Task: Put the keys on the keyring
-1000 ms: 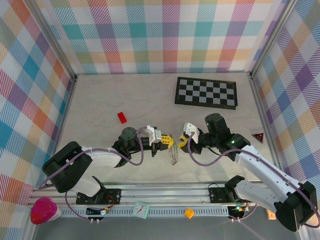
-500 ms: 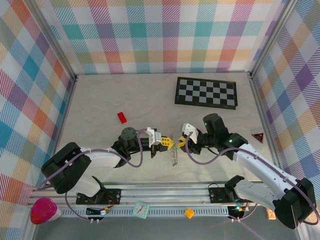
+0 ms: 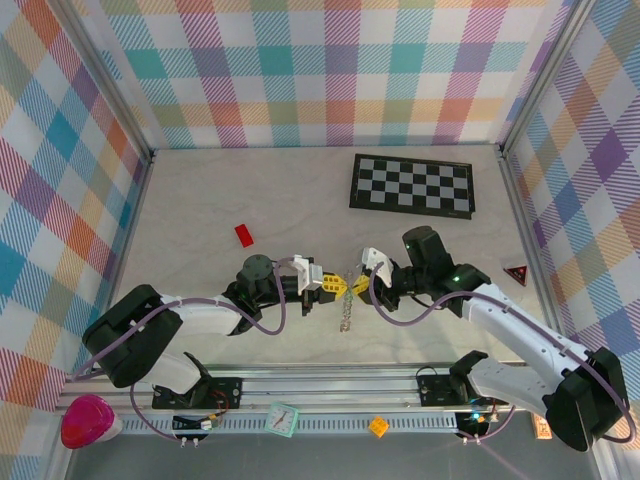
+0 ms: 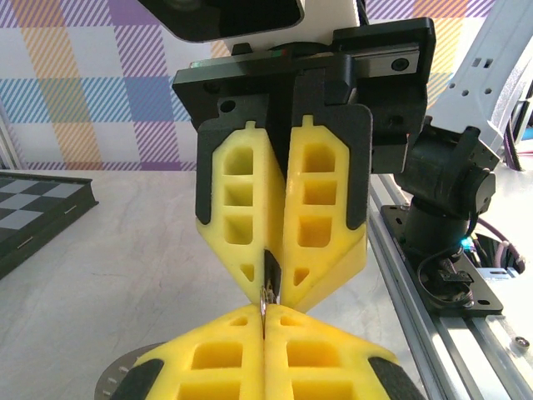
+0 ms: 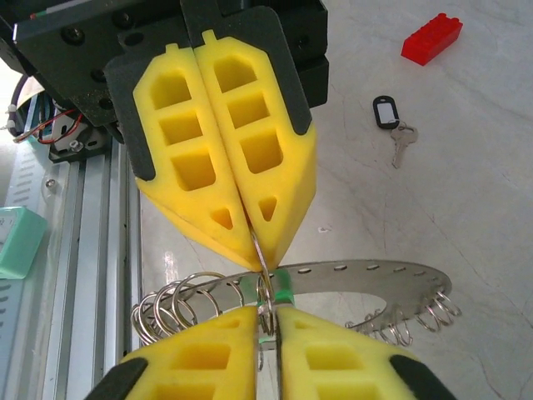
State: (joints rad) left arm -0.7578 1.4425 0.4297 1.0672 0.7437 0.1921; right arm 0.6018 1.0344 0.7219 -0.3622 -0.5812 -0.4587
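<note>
Above the table (image 3: pixel 200 210), left claw (image 3: pixel 337 289) and right claw (image 3: pixel 360 285) meet tip-to-tip.

A black-and-white checkerboard (image 3: pixel 411 184) is laid flat at the far right of the pale worktop (image 3: pixel 200 200). A small red block (image 3: pixel 244 235) is seen left of centre, well apart from the board. A dark piece marked with a red triangle (image 3: pixel 516 274) is set by the right wall. Along the near rail (image 3: pixel 330 385), a pink object (image 3: pixel 88 420) is placed at the left end, with a mint-green piece (image 3: pixel 283 419) and a small orange piece (image 3: pixel 378 426) near the middle.
</note>
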